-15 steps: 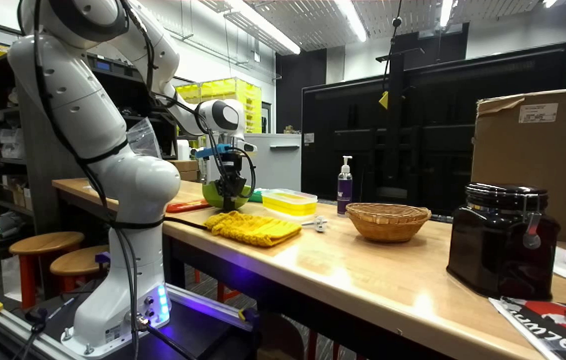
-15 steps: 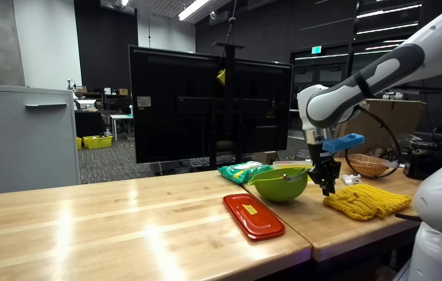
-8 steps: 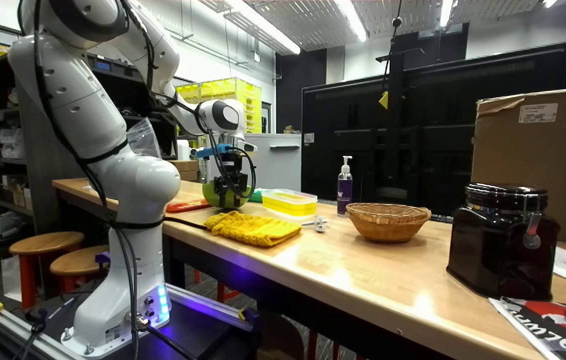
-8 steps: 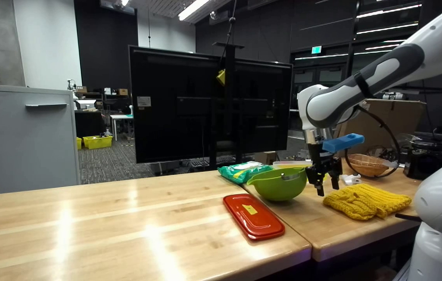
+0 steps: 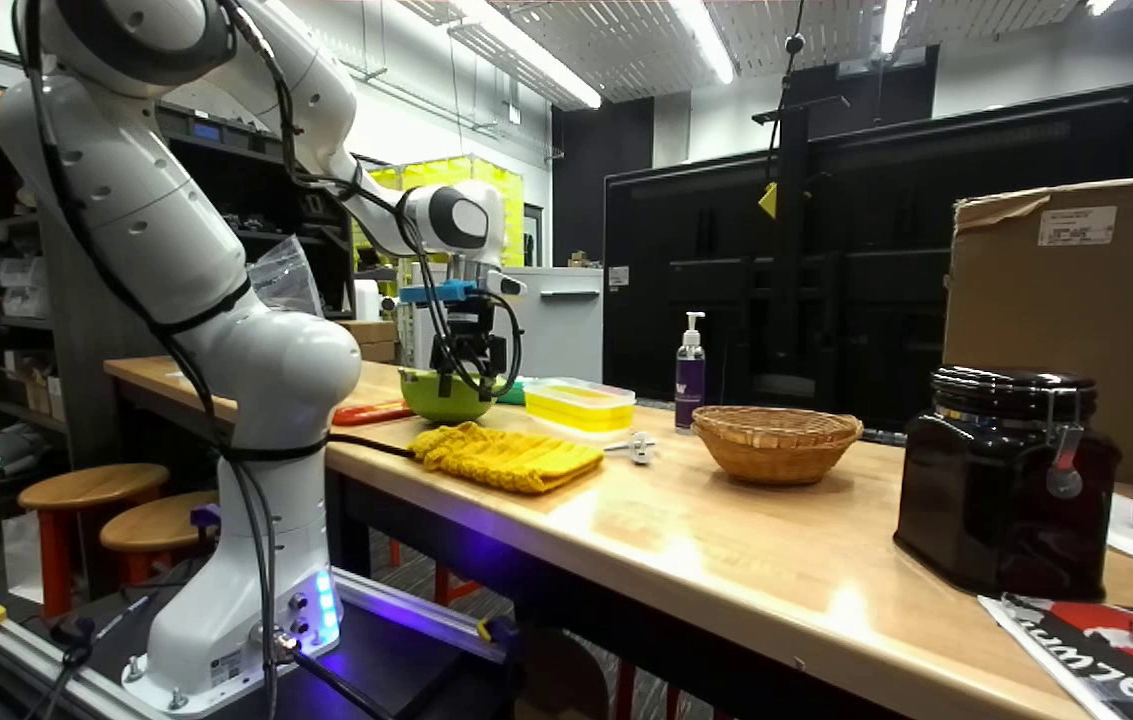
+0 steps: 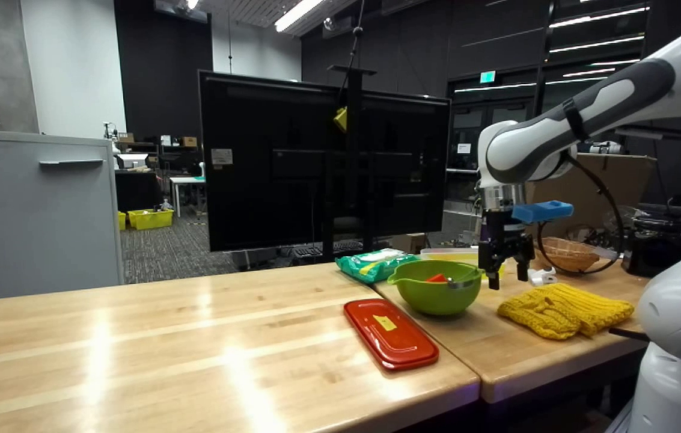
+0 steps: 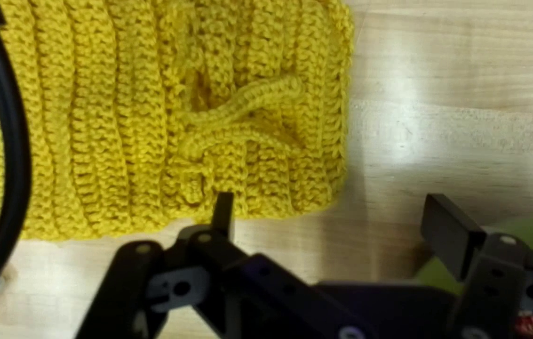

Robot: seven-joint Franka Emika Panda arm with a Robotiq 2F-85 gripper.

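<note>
Green bowl, spout away from claw

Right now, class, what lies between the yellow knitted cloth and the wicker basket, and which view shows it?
A small white object, perhaps a plug, lies between the yellow knitted cloth and the wicker basket; both exterior views show it.

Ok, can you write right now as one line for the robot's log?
gripper: open, holding nothing | close by: green bowl, red item inside | yellow knitted cloth: on table | wicker basket: farther off
</note>
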